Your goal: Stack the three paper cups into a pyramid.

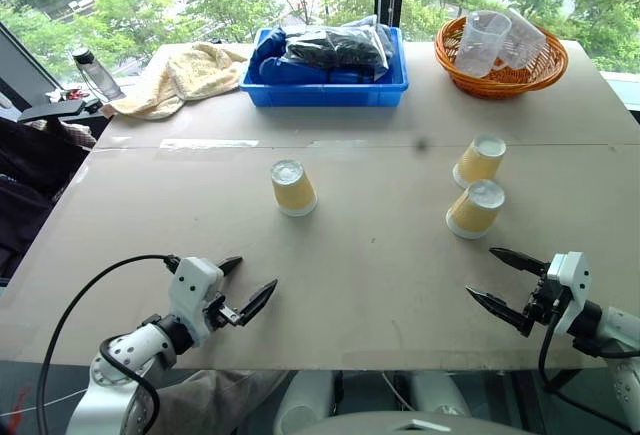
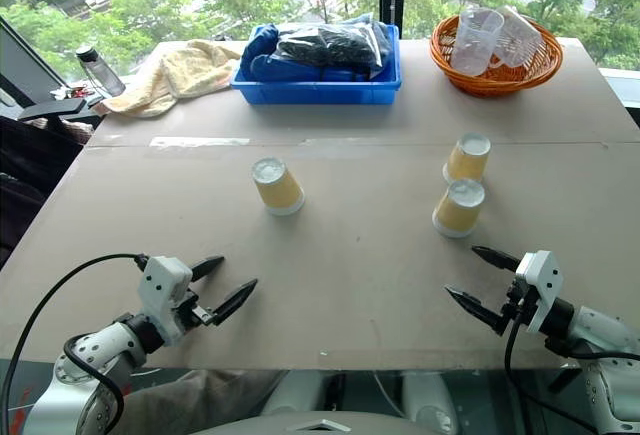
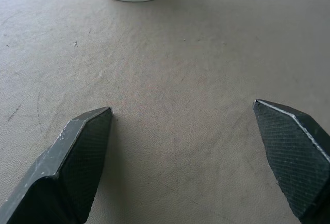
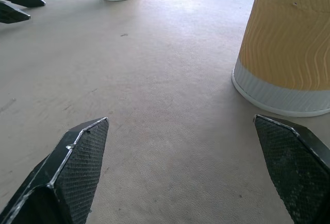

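Yellow paper cups, 3, upside down on table (image 1: 360,285): 1 (image 1: 292,187) alone, 2 (image 1: 479,160) (image 1: 475,208) close together. Left gripper (image 1: 247,284) and right gripper (image 1: 497,277) spread wide, gripping nothing.

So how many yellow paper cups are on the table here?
3, all upside down: one cup left of centre, two close together on the right, the far right cup just behind the near right cup. None looks hidden.

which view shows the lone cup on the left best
The left eye view: the lone cup shows whole, upside down on the table. The right eye view shows it likewise; the wrist views catch its lower part.
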`<act>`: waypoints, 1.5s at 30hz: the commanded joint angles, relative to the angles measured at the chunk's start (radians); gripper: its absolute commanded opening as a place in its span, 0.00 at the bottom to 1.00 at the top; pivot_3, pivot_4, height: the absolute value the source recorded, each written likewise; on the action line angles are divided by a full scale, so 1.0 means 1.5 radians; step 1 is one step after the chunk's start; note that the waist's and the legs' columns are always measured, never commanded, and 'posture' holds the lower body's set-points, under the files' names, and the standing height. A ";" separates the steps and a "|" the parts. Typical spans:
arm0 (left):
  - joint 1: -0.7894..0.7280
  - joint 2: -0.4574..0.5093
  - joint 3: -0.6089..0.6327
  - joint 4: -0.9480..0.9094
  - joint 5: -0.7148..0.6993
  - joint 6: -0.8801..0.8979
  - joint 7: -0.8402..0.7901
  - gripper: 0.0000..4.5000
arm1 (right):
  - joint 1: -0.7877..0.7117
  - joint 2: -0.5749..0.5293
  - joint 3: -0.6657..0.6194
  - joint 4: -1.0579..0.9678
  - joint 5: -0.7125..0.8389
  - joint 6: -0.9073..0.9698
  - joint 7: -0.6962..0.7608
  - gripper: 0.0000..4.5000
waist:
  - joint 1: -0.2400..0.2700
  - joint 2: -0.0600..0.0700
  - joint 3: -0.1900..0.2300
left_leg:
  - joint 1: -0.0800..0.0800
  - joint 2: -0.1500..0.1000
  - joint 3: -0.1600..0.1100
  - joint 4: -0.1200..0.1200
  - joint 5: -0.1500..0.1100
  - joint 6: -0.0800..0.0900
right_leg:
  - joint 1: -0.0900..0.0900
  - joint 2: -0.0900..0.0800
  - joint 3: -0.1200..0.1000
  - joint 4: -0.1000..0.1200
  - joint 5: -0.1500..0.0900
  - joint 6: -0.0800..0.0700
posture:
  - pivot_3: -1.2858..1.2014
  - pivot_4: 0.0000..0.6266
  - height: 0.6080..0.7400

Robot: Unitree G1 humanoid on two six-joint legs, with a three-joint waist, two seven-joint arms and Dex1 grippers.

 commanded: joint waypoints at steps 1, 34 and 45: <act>0.008 -0.001 -0.014 0.001 0.001 -0.009 -0.014 1.00 | -0.006 -0.002 -0.005 -0.011 0.005 -0.018 0.008 0.99 | 0.000 0.000 0.000 | 0.000 0.000 0.000 0.000 0.000 0.000 | 0.000 0.000 0.000 0.000 0.000 0.000 | 0.52 0.24 1.00; -0.161 -0.031 -0.010 0.068 -0.016 -0.001 0.010 1.00 | -0.014 0.009 0.028 -0.117 0.082 0.034 0.021 0.99 | 0.000 -0.002 0.001 | -0.001 0.000 -0.001 0.000 0.001 -0.001 | 0.000 0.000 -0.001 0.000 0.000 0.000 | 0.52 0.24 1.00; -0.365 -0.128 -0.081 0.194 0.033 -0.030 0.079 1.00 | -0.079 0.035 0.063 -0.251 0.130 0.116 -0.068 0.99 | 0.002 -0.007 0.000 | -0.002 -0.001 -0.002 0.002 0.002 -0.003 | 0.000 0.001 -0.003 0.000 0.000 0.001 | 0.52 0.24 1.00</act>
